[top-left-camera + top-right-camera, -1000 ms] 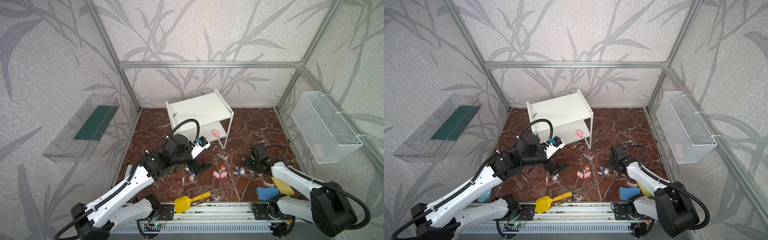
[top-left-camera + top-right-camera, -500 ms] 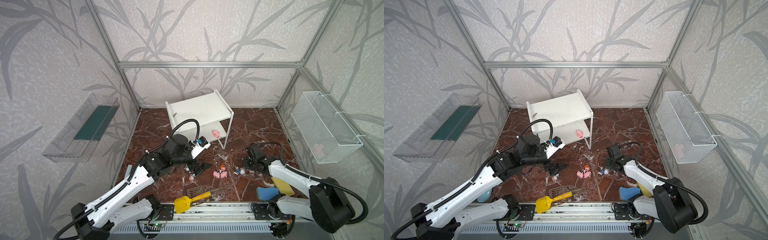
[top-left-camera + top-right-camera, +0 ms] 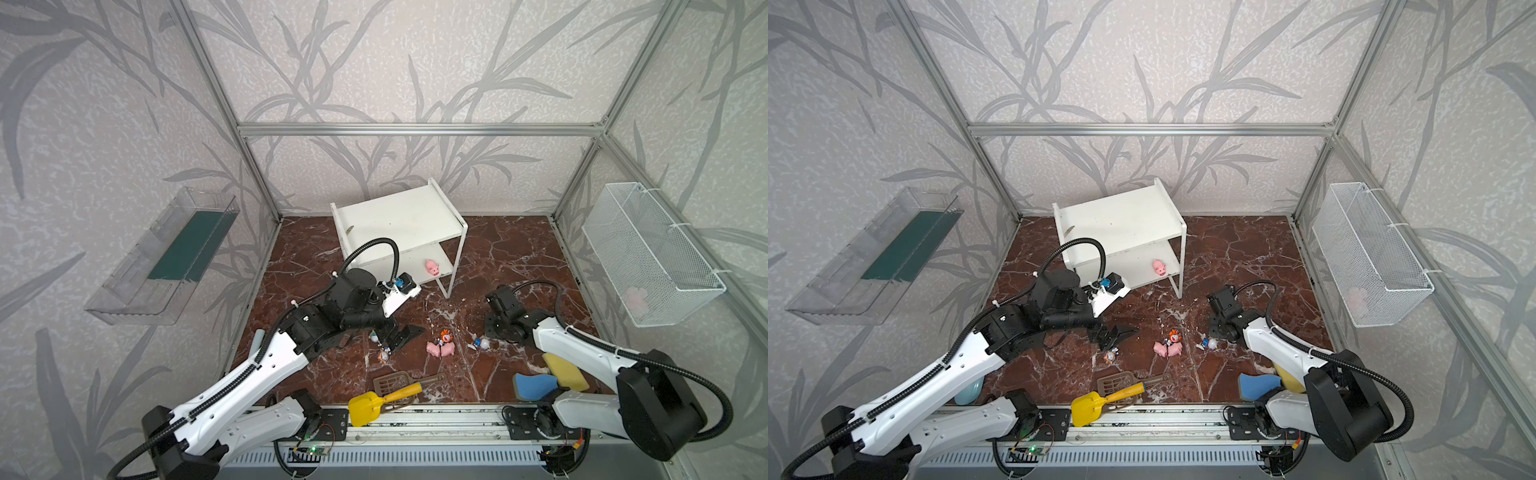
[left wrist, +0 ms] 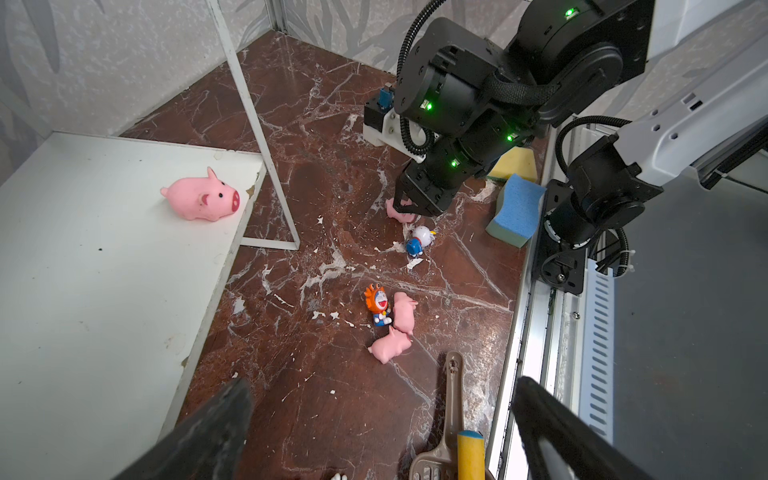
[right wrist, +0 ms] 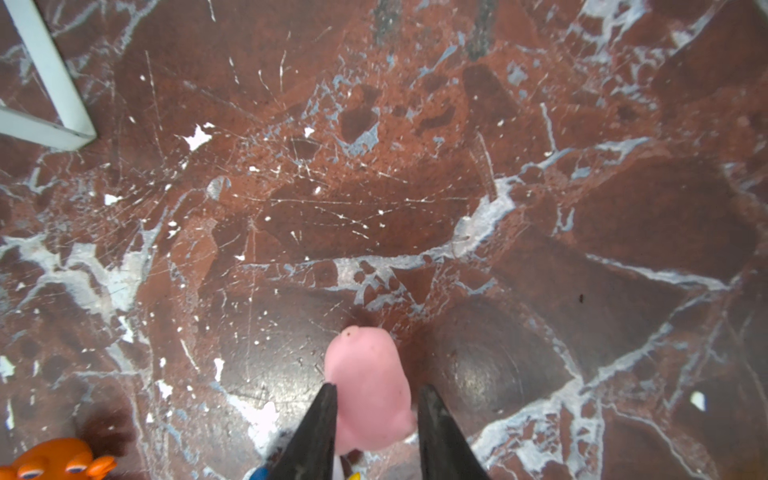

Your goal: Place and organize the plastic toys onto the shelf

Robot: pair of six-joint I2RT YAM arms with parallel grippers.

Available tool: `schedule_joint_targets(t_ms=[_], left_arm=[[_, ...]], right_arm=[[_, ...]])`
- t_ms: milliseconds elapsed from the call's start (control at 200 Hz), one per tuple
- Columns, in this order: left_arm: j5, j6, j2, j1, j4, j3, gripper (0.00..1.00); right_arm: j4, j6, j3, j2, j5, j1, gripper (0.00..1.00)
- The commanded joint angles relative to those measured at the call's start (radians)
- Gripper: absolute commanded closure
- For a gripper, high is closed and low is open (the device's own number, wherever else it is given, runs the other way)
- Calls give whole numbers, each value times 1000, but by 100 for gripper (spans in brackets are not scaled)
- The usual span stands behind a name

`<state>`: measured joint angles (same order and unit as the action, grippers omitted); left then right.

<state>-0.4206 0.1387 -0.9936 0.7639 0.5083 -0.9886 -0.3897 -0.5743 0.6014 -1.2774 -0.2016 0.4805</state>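
On the wall well left of the shelf (image 3: 399,216), a clear plastic tray (image 3: 162,257) with a dark green liner. Left-front of the shelf, high over the red marble table (image 3: 519,249), the left tool (image 3: 406,338), jaws spread wide, nothing held. Below it, on the table, one tiny figurine (image 3: 374,336); a second tiny figurine (image 3: 384,356) slightly nearer the front edge. Further front of the shelf, a yellow scoop (image 3: 365,409). On the shelf's lower board, near its right front corner, a pink pig (image 3: 432,267), standing upright. Front-right of the shelf, on the table, an orange-maned figurine (image 3: 446,334) touching a pair of fallen pigs (image 3: 437,350). A little further right of the shelf, a white-headed figurine (image 3: 482,343) lying down. Right of the shelf's front leg, the right tool (image 5: 378,387), down on the table with its jaws on either side of a fourth pig (image 5: 368,382); one jaw touching it, the other just beside it; firm grip or not, cannot tell. Far front-right of the shelf, a blue sponge (image 3: 534,386) beside a yellow sponge (image 3: 567,372). On the wall well right of the shelf, a white wire-mesh basket (image 3: 648,253).
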Motion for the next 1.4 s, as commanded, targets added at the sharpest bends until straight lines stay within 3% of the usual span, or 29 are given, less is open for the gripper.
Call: schedule_joint_targets(t_ms=[0, 290, 705, 1394], left_arm=[[-6, 21, 8, -2, -3, -13, 1], [-7, 19, 8, -1, -2, -14, 1], [-3, 20, 18, 1, -2, -11, 1], [4, 22, 20, 0, 2, -12, 1]], right_arm=[[-24, 9, 28, -17, -17, 12, 59], [-32, 7, 39, -36, -28, 22, 55], [-24, 8, 36, -20, -46, 51, 71], [66, 147, 192, 182, 56, 289, 73]])
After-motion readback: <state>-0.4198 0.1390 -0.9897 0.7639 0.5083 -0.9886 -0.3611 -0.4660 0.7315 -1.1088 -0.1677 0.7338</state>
